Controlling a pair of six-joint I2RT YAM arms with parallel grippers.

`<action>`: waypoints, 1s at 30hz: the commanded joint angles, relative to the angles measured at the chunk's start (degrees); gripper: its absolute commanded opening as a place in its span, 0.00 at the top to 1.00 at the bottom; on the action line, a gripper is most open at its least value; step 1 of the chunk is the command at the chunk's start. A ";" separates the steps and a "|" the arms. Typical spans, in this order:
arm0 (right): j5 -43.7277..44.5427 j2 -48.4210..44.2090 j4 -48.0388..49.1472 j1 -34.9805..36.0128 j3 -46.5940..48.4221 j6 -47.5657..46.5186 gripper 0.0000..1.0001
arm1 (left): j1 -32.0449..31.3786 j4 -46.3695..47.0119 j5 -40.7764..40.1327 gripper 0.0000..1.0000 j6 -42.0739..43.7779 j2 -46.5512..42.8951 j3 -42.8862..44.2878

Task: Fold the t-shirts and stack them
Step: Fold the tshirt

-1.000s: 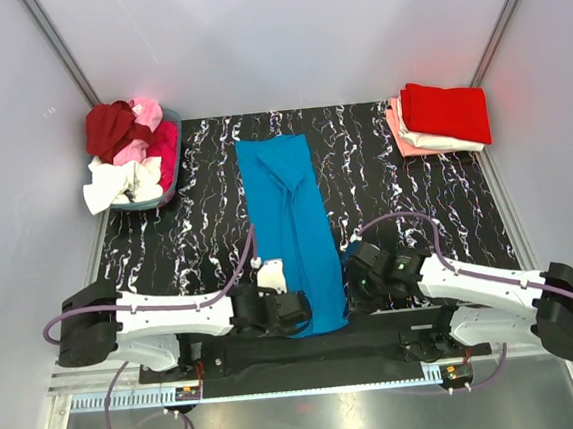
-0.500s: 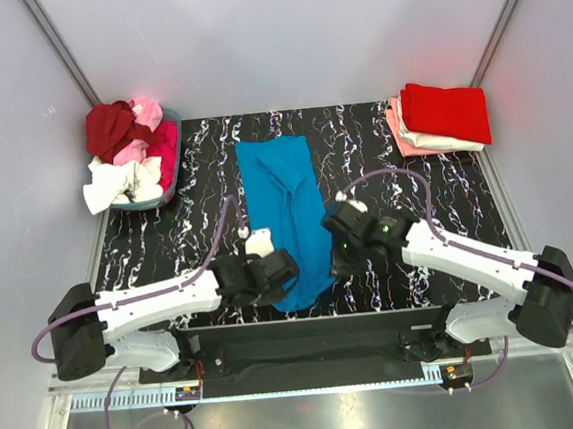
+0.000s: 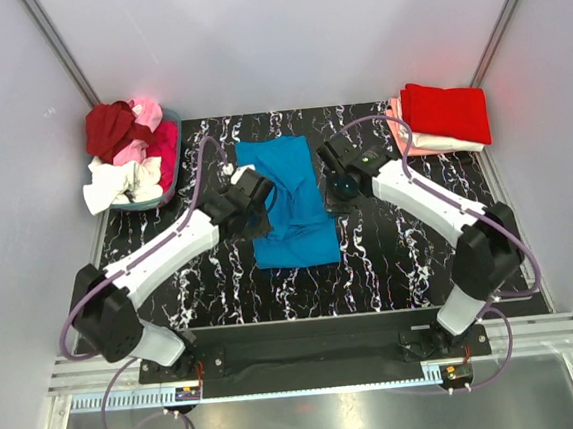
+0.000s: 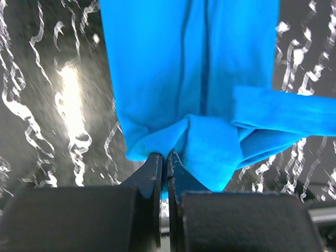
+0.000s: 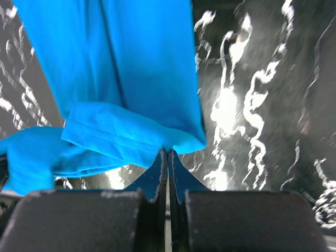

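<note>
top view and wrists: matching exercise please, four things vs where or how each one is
1. blue t-shirt
2. red t-shirt
3. basket
4. left pincer

A. folded, at the far right
B. far left, heaped full
C. shut on blue cloth
D. in the middle, partly doubled over

Pairs: 1-D, 2-A, 3-B, 4-C

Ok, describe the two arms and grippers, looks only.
Both arms have white link shells between black joint housings: left arm, right arm. A thin purple cable loops along each. The left gripper and right gripper are black, with flat tapered fingers.
</note>
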 commanded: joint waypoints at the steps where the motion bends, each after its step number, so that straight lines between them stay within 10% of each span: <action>1: -0.43 3.57 -1.23 -2.21 4.92 -4.96 1.00 | 2.79 0.34 3.38 1.00 5.59 3.36 3.73; 30: -7.55 26.77 -2.01 -9.24 26.45 -12.96 1.00 | 13.78 5.09 10.59 0.94 14.82 22.70 13.58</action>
